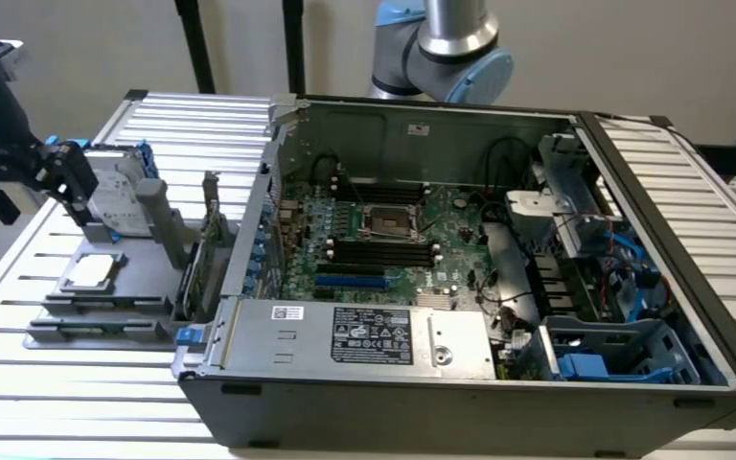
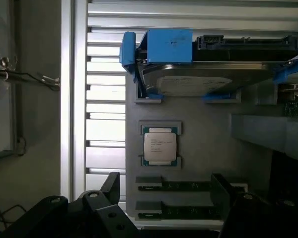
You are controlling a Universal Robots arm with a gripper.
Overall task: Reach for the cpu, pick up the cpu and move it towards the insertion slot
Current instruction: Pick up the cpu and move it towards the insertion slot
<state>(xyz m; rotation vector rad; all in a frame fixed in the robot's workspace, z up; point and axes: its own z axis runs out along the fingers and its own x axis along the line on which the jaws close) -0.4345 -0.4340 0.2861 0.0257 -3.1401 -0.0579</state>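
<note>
Silver-grey metal caps the cpu [image 2: 160,144], a small flat square with a greenish rim and faint print on its lid. It lies flat on a matte grey fixture plate [image 2: 208,148], seated between two low grey ledges. On the same plate a hard drive [image 2: 208,82] stands on edge, its dull metal face clasped by bright blue plastic brackets. On the other side of the cpu, two thin green memory sticks [image 2: 179,186] sit in narrow grey holders.

The hand [image 2: 166,181] hangs above the plate, black and angular, with its linked fingers spread wide and nothing between them. It is apart from the cpu and touches none of the parts.

The plate rests on a worktop [image 1: 35,402] of ribbed aluminium slats. Toward the exterior view's right of it lies an open dark grey computer case [image 1: 471,417]. Inside, on the green circuit board [image 1: 451,206], the insertion slot [image 1: 391,222] shows as a square with a shiny metal frame and dark centre, long black memory slots [image 1: 381,257] just beside it. A boxy silver power supply [image 1: 356,335] with a printed label fills the case's near edge.
</note>
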